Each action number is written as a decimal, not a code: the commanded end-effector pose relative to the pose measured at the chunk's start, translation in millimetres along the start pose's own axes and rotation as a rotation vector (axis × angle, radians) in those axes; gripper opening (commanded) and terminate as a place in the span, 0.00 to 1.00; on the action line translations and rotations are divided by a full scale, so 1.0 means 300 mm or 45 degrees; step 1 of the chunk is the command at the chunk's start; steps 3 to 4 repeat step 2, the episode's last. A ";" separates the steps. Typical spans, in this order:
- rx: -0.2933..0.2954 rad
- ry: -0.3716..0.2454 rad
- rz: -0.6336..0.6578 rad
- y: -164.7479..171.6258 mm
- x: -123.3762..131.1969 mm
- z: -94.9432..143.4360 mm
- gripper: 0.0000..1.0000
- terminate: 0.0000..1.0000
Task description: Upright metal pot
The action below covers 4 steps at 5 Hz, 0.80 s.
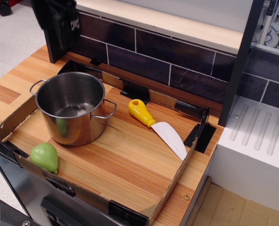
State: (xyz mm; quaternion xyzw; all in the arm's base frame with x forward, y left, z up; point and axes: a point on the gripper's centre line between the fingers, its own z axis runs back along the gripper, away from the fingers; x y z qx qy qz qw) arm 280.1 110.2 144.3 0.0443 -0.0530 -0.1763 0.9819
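The metal pot (76, 120) stands upright with its opening up, at the left of a shallow cardboard tray (170, 186) on the wooden counter. Its two wire handles show at the left and right of the rim. It looks empty inside. My gripper (56, 55) is a black mass at the top left, raised above and behind the pot's far left rim and clear of it. Its fingers point down and hold nothing. They merge into one dark shape, so I cannot make out any gap between them.
A green pear-shaped toy (44, 156) lies at the tray's front left corner, just in front of the pot. A knife with a yellow handle (142, 112) and white blade lies to the pot's right. A dark tiled wall (177, 61) runs behind. A white ridged block (257, 146) stands at the right.
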 end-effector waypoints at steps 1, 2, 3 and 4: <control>0.041 -0.065 -0.006 0.015 0.015 0.104 1.00 0.00; 0.041 -0.065 -0.006 0.015 0.015 0.104 1.00 1.00; 0.041 -0.065 -0.006 0.015 0.015 0.104 1.00 1.00; 0.041 -0.065 -0.006 0.015 0.015 0.104 1.00 1.00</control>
